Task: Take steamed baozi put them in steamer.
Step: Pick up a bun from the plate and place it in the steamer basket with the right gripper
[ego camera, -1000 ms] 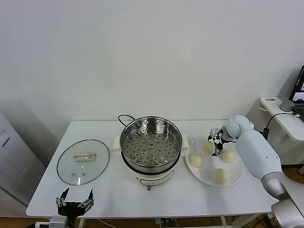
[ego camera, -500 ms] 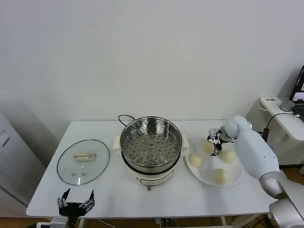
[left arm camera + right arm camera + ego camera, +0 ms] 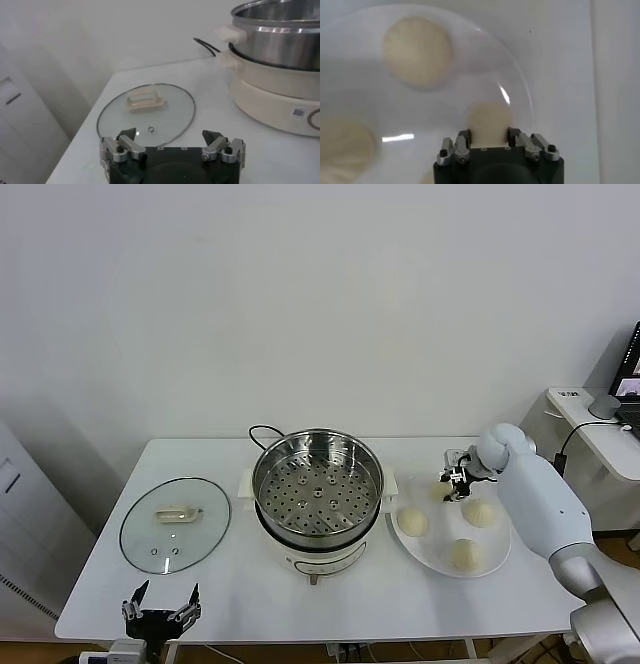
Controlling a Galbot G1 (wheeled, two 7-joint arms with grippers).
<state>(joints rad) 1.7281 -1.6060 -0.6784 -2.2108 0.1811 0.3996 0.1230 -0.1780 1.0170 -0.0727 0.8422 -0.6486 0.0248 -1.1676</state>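
Table (image 3: 230, 584): white top, set against plain white wall; grey-white cabinet edge at far left, second white desk (image 3: 600, 434) w/ laptop corner at far right.

Left gripper (image 3: 158, 616): parked low at table's front-left edge, fingers spread apart, nothing between them; left wrist view shows same (image 3: 172, 150), glass lid beyond it.

Glass lid (image 3: 175, 524): flat on table, left of pot, pale handle on top, apart from pot.

Steamer (image 3: 317, 484): shiny steel basket w/ perforated bottom, on white pot base at table centre; black cord behind. No buns inside.

Plate (image 3: 490, 562): round, white, just right of steamer. Holds all four steamed baozi: front-left bun (image 3: 412, 522), right bun (image 3: 481, 513), front bun (image 3: 463, 555), rear bun (image 3: 441, 491).

Right gripper (image 3: 455, 482): over rear part of plate, at rear bun. Right wrist view: fingers either side of rear bun (image 3: 490, 120), one finger (image 3: 463, 139) at each flank, closed against it; bun seems to sit on plate. Other buns blurred nearby on plate rim (image 3: 520, 90).
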